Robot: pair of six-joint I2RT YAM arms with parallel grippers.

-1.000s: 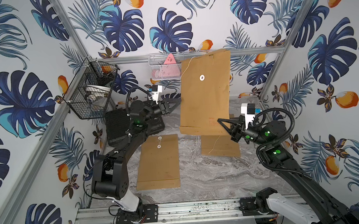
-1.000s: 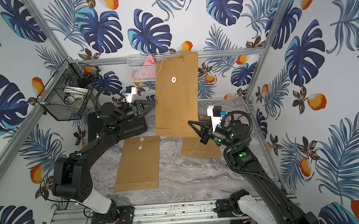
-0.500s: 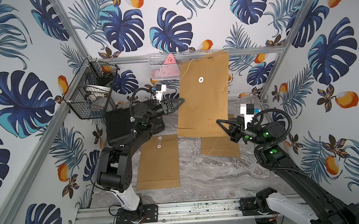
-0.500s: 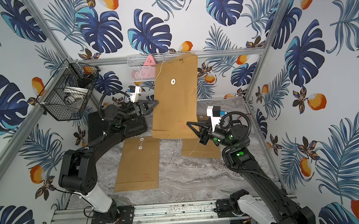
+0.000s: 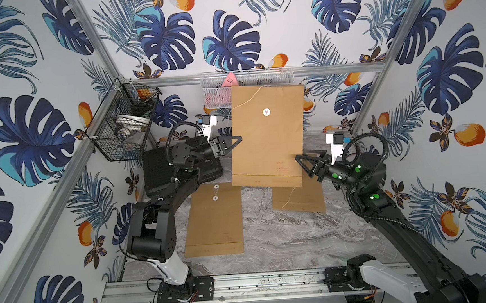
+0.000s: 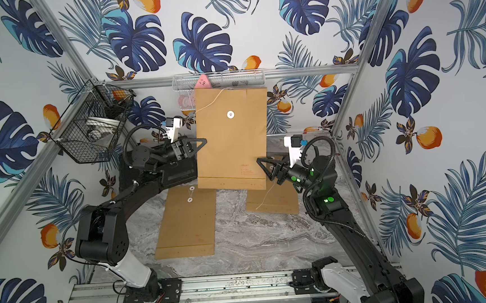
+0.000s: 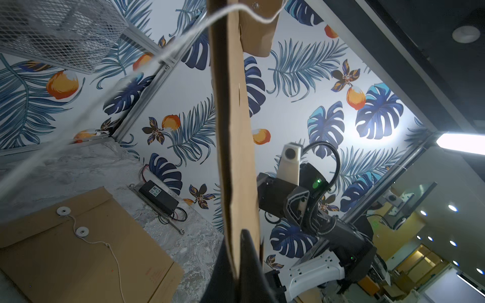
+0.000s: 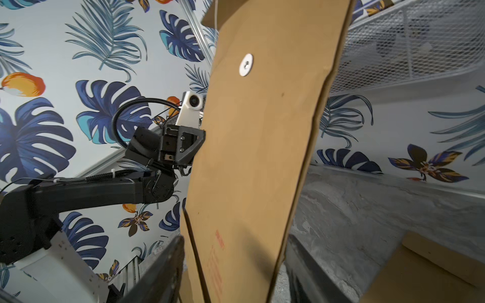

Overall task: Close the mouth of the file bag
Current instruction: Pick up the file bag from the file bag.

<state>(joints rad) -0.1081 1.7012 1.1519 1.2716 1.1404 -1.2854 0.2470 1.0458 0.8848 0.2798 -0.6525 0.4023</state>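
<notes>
Taking the back wall as 12 o'clock, the file bag (image 5: 267,138) is hanging upright over the far middle of the counter (image 5: 286,237). The left hand (image 5: 238,139) is pinching its edge at 9 o'clock. The right hand (image 5: 303,167) is sitting near its 4 o'clock corner, with the jaws standing apart. A second envelope (image 5: 214,218) is lying flat at 7 o'clock from the bag. A third envelope (image 5: 297,198) is lying flat at 5 o'clock, partly hidden behind the bag's lower edge. A case (image 5: 161,172) is lying at 9 o'clock, under the left arm. A wire basket (image 5: 122,122) is hanging on the wall at 10 o'clock, and a mesh shelf (image 5: 274,77) is hanging at 12 o'clock, behind the bag.
</notes>
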